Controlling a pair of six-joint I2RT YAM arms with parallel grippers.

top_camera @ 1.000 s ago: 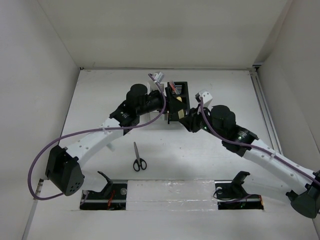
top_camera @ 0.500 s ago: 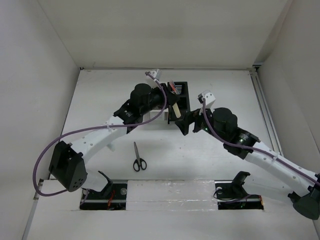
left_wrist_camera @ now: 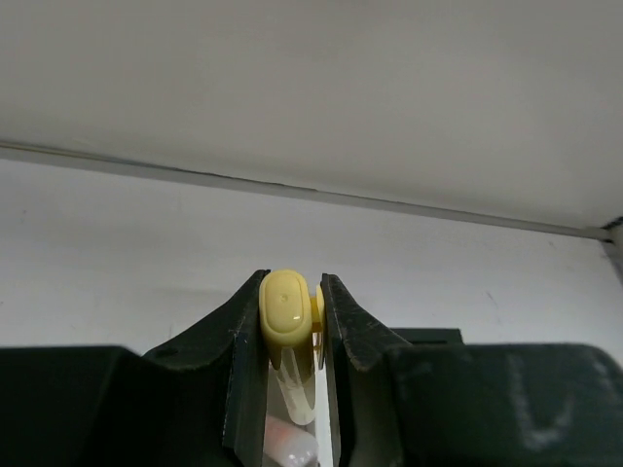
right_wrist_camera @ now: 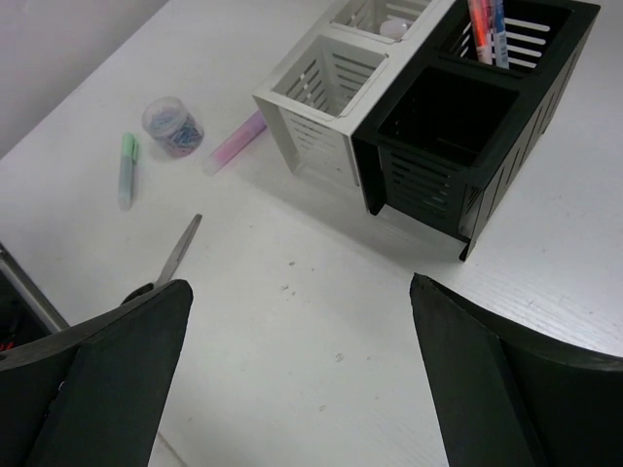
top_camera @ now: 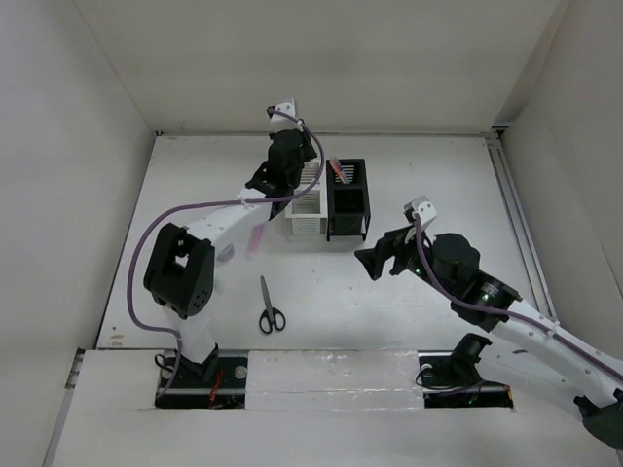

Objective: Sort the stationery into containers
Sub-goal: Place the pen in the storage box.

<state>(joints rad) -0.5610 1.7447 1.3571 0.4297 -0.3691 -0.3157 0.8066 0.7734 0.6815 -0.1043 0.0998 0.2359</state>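
Note:
My left gripper (left_wrist_camera: 290, 292) is shut on a yellow highlighter (left_wrist_camera: 287, 309), held end-on between the black fingers (left_wrist_camera: 243, 331). In the top view the left wrist (top_camera: 283, 161) hangs over the far end of the white container (top_camera: 305, 201). The black container (top_camera: 348, 199) stands against it on the right, with pens (right_wrist_camera: 484, 27) in its far compartment. My right gripper (top_camera: 377, 261) (right_wrist_camera: 302, 292) is open and empty, high over the table in front of the black container (right_wrist_camera: 458, 126). Black-handled scissors (top_camera: 271, 307) lie near the front.
A pink highlighter (right_wrist_camera: 234, 143) (top_camera: 255, 238) lies left of the white container (right_wrist_camera: 326, 92). Farther left are a round translucent piece with bluish contents (right_wrist_camera: 172, 126) and a green highlighter (right_wrist_camera: 127, 170). The scissors' blade (right_wrist_camera: 178, 250) points towards them. Walls enclose the table.
The yellow highlighter passed from the right gripper to the left one. The right gripper opened and drew back towards the front right. The left arm swung to the far side, over the white container.

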